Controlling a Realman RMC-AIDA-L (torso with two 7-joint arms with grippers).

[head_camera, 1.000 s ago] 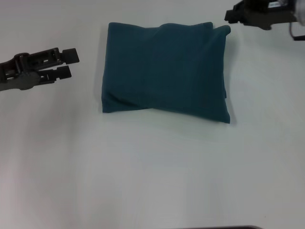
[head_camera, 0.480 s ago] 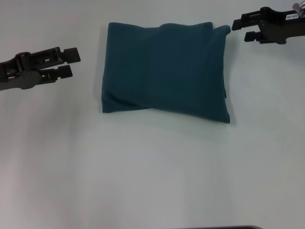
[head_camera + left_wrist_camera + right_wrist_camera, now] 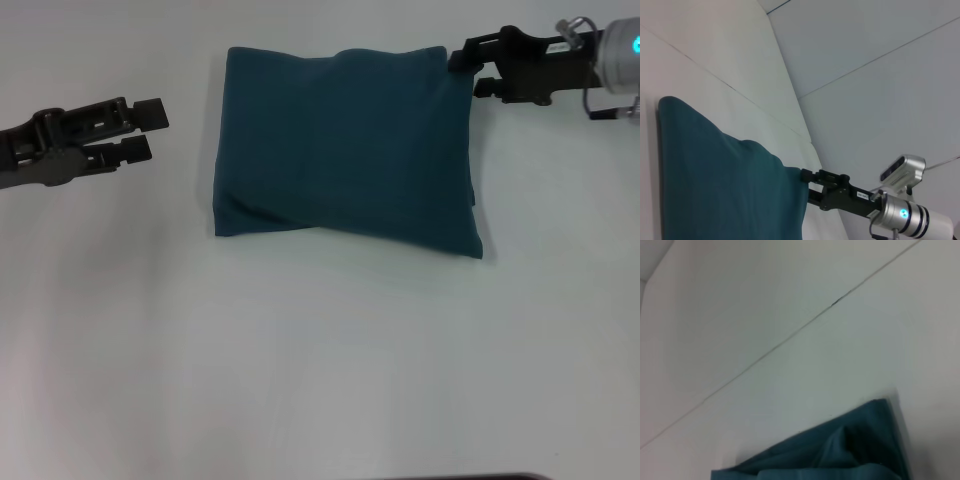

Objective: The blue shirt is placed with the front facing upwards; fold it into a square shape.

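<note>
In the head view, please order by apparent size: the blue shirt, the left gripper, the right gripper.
1. the blue shirt, clearly largest.
2. and 3. the left gripper and the right gripper look alike; both are cut off at the picture edges, so I do not rank them.

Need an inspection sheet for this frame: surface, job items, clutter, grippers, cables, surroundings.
Surface: white table, bare apart from the shirt.
Job's things: blue shirt lies folded into a rough rectangle, plain side up; far right corner bunched, near left edge creased.
Clutter: nothing seen.
Grippers: right gripper at the shirt's far right corner, fingers open around the corner's edge, not closed on it. Left gripper is open, hovering left of the shirt, clear of it.
Cables: a thin cable loops beside the right wrist; nothing else seen.
Surroundings: pale wall panels beyond the table in the left wrist view.
</note>
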